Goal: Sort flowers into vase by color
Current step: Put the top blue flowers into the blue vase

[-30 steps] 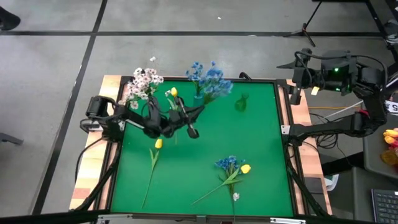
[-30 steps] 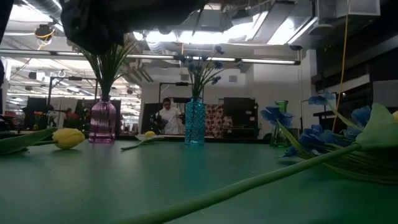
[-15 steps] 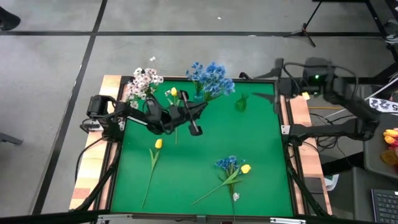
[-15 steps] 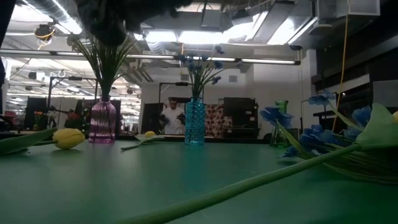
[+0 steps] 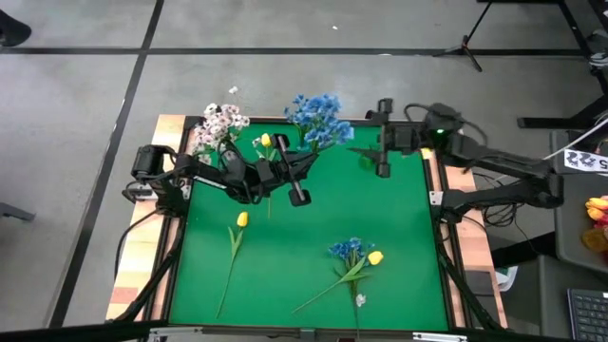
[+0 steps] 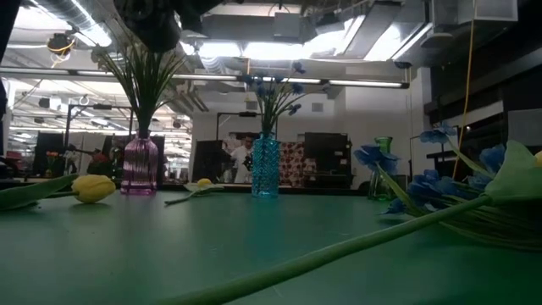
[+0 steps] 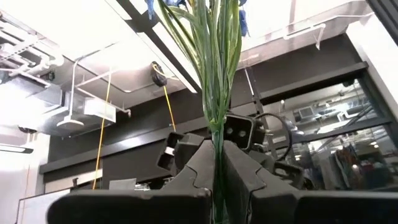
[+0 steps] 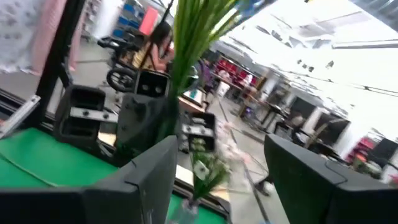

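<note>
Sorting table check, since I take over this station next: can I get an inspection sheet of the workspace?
Surface: green mat on a wooden-edged table.
Job's things: white flowers in the pink vase; blue flowers over the blue vase; a green vase with no flowers in it; two yellow tulips and a mixed bunch lying on the mat.
Clutter: nothing seen.
Grippers: left gripper shut on a green stem near the blue vase; right gripper open near the green vase.
Cables: bundles at the table's right edge.
Surroundings: concrete floor; a person far behind.
</note>
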Robot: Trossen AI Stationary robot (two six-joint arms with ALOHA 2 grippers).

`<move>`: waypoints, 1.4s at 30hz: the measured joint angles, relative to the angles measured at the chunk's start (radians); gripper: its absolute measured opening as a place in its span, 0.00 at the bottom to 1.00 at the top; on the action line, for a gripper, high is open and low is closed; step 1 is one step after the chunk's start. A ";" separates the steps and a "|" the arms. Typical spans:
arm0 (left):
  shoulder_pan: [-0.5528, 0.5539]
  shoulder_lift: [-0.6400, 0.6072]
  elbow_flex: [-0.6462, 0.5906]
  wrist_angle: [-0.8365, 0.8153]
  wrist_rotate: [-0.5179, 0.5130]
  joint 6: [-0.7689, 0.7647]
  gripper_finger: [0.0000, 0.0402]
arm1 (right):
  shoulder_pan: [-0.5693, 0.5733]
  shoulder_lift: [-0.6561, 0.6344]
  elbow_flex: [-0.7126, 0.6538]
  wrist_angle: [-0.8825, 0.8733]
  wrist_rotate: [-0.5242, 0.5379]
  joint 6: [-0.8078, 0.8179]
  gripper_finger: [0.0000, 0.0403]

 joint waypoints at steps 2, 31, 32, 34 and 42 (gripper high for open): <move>0.003 0.000 0.000 0.000 0.000 0.000 0.03 | 0.027 0.046 0.007 0.050 -0.003 0.002 0.60; 0.022 0.001 0.000 -0.077 -0.003 0.027 0.02 | 0.106 0.307 0.205 0.089 0.003 -0.001 0.32; 0.022 0.001 0.000 -0.077 -0.004 0.030 0.02 | 0.106 0.307 0.205 0.090 0.003 -0.001 0.25; 0.022 0.001 0.000 -0.076 -0.008 0.032 0.02 | 0.106 0.307 0.205 0.089 0.002 -0.001 0.12; 0.024 0.001 -0.001 -0.095 -0.056 0.033 0.09 | 0.106 0.306 0.206 0.040 0.045 -0.003 0.03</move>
